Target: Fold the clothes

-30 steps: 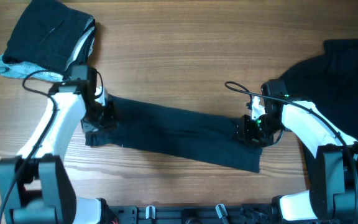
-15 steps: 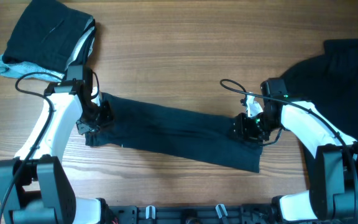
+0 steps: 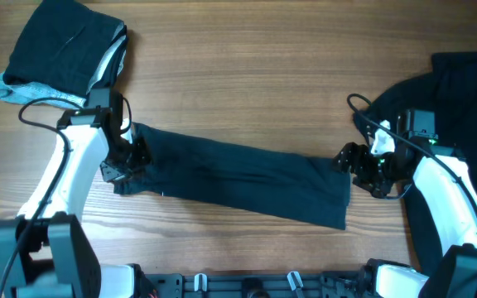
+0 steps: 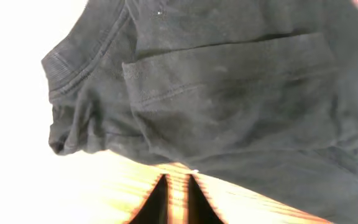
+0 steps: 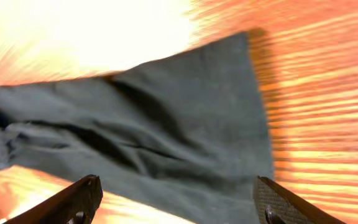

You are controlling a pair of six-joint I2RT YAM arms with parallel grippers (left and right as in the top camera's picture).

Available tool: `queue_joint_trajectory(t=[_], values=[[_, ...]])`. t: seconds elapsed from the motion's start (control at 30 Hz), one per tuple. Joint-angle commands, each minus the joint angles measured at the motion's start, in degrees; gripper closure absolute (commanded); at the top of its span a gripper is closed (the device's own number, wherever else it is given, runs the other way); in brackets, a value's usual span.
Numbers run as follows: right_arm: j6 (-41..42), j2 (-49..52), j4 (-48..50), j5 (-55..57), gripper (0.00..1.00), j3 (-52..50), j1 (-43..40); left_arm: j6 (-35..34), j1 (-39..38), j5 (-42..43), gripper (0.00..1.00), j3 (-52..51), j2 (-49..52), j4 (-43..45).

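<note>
Left hand (image 4: 177, 196) at the collar end, fingers pressed near together, pinching nothing. Dark shirt (image 3: 238, 178) lies as a long band across the near bench (image 3: 247, 74). Right hand (image 5: 179, 198) spread wide just off the hem — best take both hem corners squarely, carry leftward, edges matched.

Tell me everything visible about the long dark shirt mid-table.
The dark navy soft-fabric T-shirt, folded lengthwise into a long strip, lies flat and slanted on the wooden table. Its ribbed collar and a hemmed sleeve bunch at the end by the left hand; the open right hand is at the other.
</note>
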Motion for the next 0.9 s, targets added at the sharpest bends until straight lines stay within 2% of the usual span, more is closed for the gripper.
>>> queue_joint_trajectory(t=[0.0,0.1,0.17,0.23,0.27,0.3,0.4,0.43,0.57,0.77,0.87], values=[[4.0,3.7,1.6,4.8,0.17,-3.8,-0.3,0.5,0.3,-0.2,0.76,3.8,-6.1,-1.0],[4.1,7.2,2.8,5.7,0.18,-5.7,-0.3,0.5,0.3,-0.2,0.64,4.0,-10.5,-1.3],[4.3,9.6,3.9,5.7,0.2,-6.8,-0.3,0.5,0.3,-0.2,0.6,4.0,-12.5,-1.3],[3.9,11.3,5.4,3.1,0.31,-7.5,-0.3,0.5,0.3,-0.2,0.58,4.0,-13.6,-1.2],[3.2,11.3,5.4,1.3,0.46,-7.5,-0.3,0.5,0.3,-0.2,0.58,4.0,-13.6,-1.2],[2.0,11.3,5.4,-1.1,0.52,-7.5,-0.3,0.5,0.3,-0.2,0.58,4.0,-13.6,-1.2],[0.7,11.3,5.6,-5.1,0.87,-7.6,-0.3,0.5,0.3,-0.2,0.58,4.0,-13.6,-1.1],[-0.3,11.3,5.9,-5.1,0.95,-7.6,-0.3,0.5,0.3,-0.2,0.58,4.0,-13.6,-1.1],[-0.2,8.7,5.1,-2.3,0.96,-6.0,-0.3,0.5,0.3,-0.2,0.59,4.0,-13.6,-1.2],[8.9,-0.4,-9.0,21.0,0.96,4.6,-0.3,0.5,0.3,-0.2,0.59,4.0,-13.6,-1.3],[9.1,-3.0,-13.4,23.1,0.96,11.3,-0.3,0.5,0.3,-0.2,0.59,4.0,-13.6,-1.3]])
